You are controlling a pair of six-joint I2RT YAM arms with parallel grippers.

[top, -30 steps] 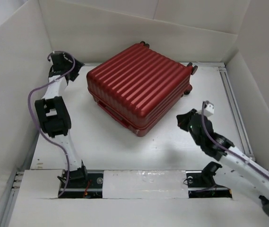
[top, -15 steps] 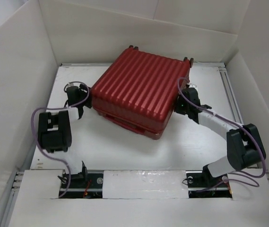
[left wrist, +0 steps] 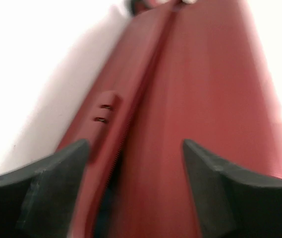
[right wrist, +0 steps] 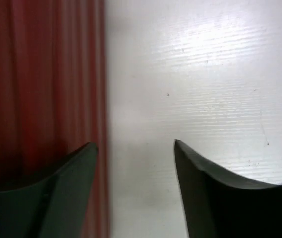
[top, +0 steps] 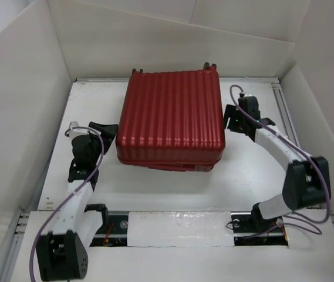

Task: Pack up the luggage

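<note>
Looking down from the top camera, we see the luggage (top: 172, 120) lying flat and closed on the white table (top: 249, 170), ribbed red shell up, in the middle of the far half. Its dark wheels (top: 209, 66) point toward the back wall. The left gripper (top: 103, 130) sits just beside the case's left side, and the right gripper (top: 230, 119) is close against its right side. We cannot tell from here whether either one touches the shell.

In the left wrist view, the left gripper (left wrist: 136, 143) is released. Its two dark fingers (left wrist: 51, 193) are spread wide with nothing pinched between them. Beyond them the luggage (left wrist: 195, 99) fills the frame, blurred, with the seam (left wrist: 131, 114) between its two halves running away toward a wheel (left wrist: 138, 5) at the top edge.

In the right wrist view, the right gripper (right wrist: 135, 144) is also released, its jaws well apart and empty. One finger (right wrist: 56, 198) hangs over the ribbed red edge of the luggage (right wrist: 41, 74), and the other is over the bare table (right wrist: 205, 74).
</note>
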